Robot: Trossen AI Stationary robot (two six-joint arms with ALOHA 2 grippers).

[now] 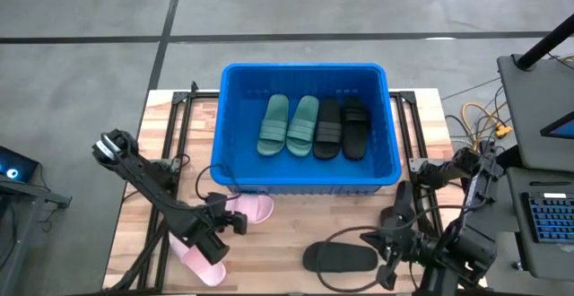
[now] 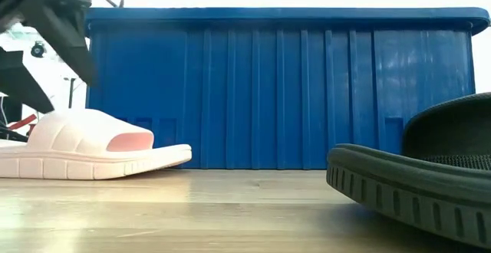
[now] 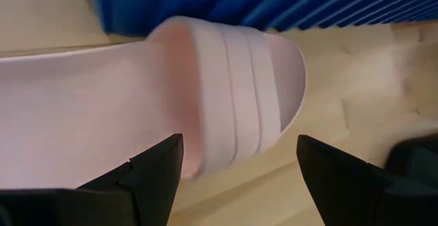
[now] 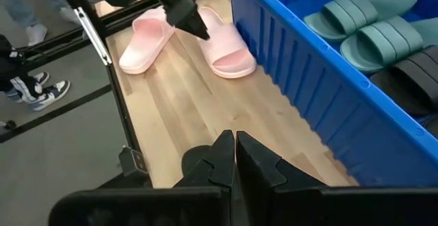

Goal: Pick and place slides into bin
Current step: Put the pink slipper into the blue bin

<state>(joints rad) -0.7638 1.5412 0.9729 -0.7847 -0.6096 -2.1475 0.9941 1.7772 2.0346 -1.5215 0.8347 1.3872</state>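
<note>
Beside the bin's (image 1: 235,181) near wall, I had the left end effector (image 3: 239,168) hovering with its fingers spread wide over the strap end of a light pink slide (image 1: 251,209), not yet closed on anything. A second pink slide (image 1: 199,262) lay further out by the left arm, a black slide (image 1: 340,258) sat on the wooden surface (image 1: 296,233) near the right arm, and two sage green slides (image 1: 288,125) and two black ones (image 1: 342,127) already rested side by side inside the blue tub. My right end effector (image 4: 235,159) waited high over its side of the surface, fingers pressed together and holding nothing. I judged the main risk to be the grip itself: the foam looked soft and smooth, and the wide ribbed strap arched over a hollow, so a bite on the strap alone might have squashed it and let the sandal swing or slip free. Because that slide sat close to the ribbed plastic wall, a shallow lift could have caught its toe on the rolled rim and knocked it back down.
</note>
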